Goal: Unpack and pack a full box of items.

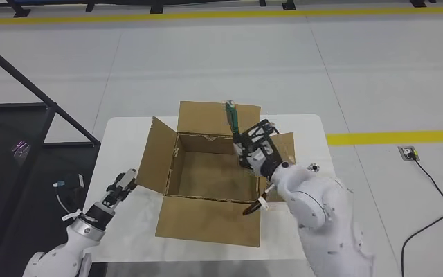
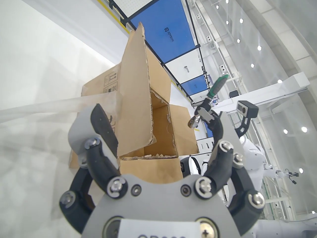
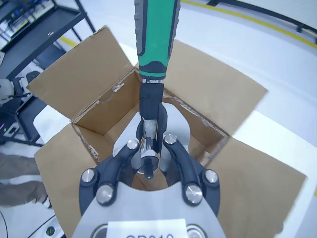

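Pincer on the right arm (image 3: 149, 132) is clamped on the metal neck of a ratchet wrench with a green and grey handle (image 3: 154, 25). It holds the tool above the open brown cardboard box (image 3: 99, 110), handle pointing toward the far flap. Left pincer (image 1: 126, 179) hangs with its fingers spread, just beside the box's left flap, over the white counter (image 1: 124, 138). The box stands mid-counter, all four flaps open.
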You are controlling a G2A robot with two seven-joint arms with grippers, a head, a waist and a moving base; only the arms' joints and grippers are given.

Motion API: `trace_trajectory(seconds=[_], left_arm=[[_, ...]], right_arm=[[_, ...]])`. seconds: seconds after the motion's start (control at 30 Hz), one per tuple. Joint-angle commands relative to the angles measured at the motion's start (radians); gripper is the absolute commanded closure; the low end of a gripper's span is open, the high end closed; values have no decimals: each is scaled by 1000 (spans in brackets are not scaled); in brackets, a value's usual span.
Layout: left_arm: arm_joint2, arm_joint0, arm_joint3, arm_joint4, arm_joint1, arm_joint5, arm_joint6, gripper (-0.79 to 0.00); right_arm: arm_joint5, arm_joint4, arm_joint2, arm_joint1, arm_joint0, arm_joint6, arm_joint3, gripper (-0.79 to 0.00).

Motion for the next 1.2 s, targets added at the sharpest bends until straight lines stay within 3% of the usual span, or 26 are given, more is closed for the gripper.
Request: trace_trajectory(seconds=[0.0,0.13,0.27,0.43,0.63,0.83,1.17], left_arm=[[6,-6,-2,6,0,3,-2,-785],[11,-12,-2,10,0,6,0,-785],[11,-12,-2,10,0,6,0,-785],[11,-12,-2,10,0,6,0,-785],[11,-12,-2,10,0,6,0,-785],[11,-12,-2,10,0,6,0,-785],[11,-12,-2,10,0,6,0,-785]], right_arm=[[82,-41,70,7,-88,-19,-113,0],[242,-79,202,15,-190,-25,-204,0],[361,-131,302,23,-204,83,-150,0],[360,-159,373,39,-114,260,61,0],[349,-290,376,58,11,461,315,0],[330,-296,368,68,89,560,466,0],[337,-265,359,77,160,634,593,0]])
